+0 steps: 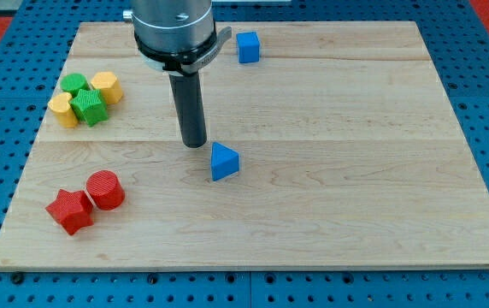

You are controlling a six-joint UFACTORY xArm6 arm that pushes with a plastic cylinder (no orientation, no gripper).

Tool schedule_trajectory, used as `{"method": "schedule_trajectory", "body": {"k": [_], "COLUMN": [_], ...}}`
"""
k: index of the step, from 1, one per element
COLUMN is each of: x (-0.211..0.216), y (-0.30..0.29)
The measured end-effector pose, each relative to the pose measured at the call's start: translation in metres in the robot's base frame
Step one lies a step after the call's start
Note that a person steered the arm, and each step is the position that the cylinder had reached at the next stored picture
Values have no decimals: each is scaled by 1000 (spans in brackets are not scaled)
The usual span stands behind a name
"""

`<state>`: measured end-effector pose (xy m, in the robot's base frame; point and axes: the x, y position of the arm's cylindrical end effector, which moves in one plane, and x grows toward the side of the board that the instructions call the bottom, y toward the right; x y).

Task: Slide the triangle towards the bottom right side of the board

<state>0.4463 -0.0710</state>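
The blue triangle (223,162) lies near the middle of the wooden board (356,188), slightly left of centre. My tip (194,144) is just up and to the left of the triangle, a small gap apart from it. The dark rod rises from the tip to the arm's grey body at the view's top.
A blue cube (247,47) sits near the board's top edge. At the left are a green cylinder (74,83), a yellow block (106,86), a green block (90,107) and another yellow block (63,109). A red cylinder (104,189) and a red star (70,210) lie at the bottom left.
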Motion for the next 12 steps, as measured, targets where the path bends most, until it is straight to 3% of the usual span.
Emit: {"method": "schedule_trajectory", "body": {"k": [1, 3, 4, 5, 6, 7, 9, 10, 11, 12], "x": [2, 64, 66, 67, 50, 27, 32, 52, 101, 103], "y": [7, 23, 108, 10, -14, 41, 134, 157, 171, 206]}}
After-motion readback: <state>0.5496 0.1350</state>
